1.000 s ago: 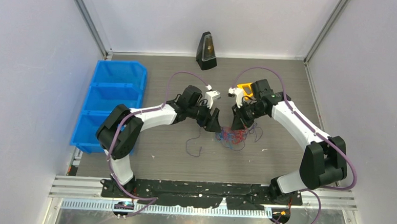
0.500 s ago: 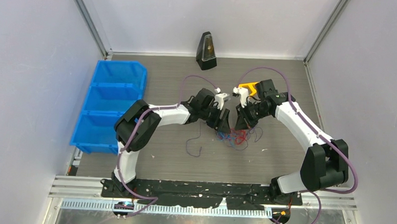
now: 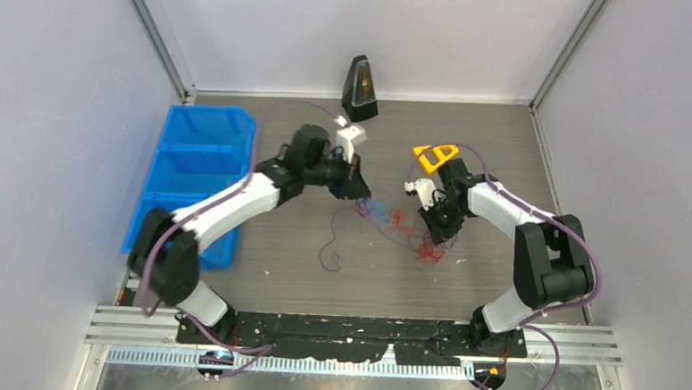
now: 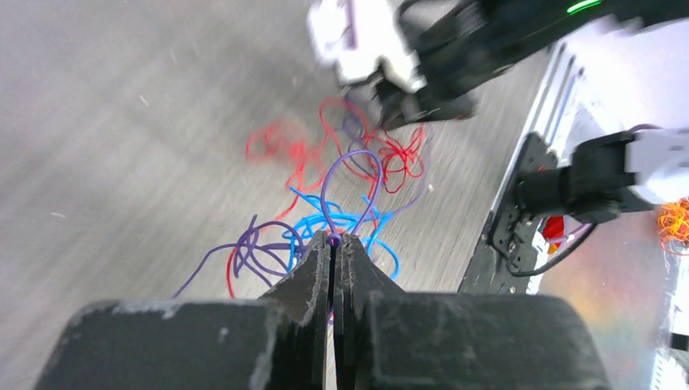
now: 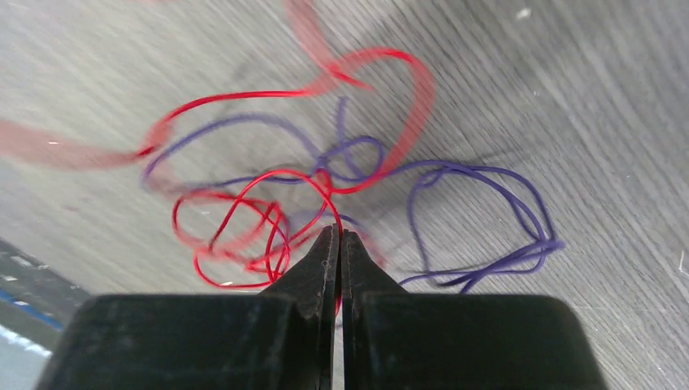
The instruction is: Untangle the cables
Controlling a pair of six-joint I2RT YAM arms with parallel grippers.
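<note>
The cables (image 3: 395, 223) are thin red, blue and purple wires, spread in a loose tangle on the table between my two grippers. My left gripper (image 3: 361, 196) is shut on a purple cable (image 4: 335, 238) at its fingertips. Blue loops (image 4: 345, 221) and red loops (image 4: 325, 146) trail away beyond it. At the tangle's right end, a red cable (image 5: 268, 213) runs into the tips of my shut right gripper (image 5: 339, 233), also seen from above (image 3: 437, 234). Purple loops (image 5: 487, 191) lie on the table to that gripper's right. One purple strand (image 3: 329, 252) trails toward the front.
A blue bin with compartments (image 3: 192, 169) stands along the left side. A black pyramid-shaped object (image 3: 360, 88) sits at the back wall. An orange piece (image 3: 436, 155) lies behind the right arm. Walls close the table on three sides.
My left gripper has shut on the purple cable and pulled it back and to the left. The right gripper has shifted forward and right, so the tangle is now drawn out between them.
</note>
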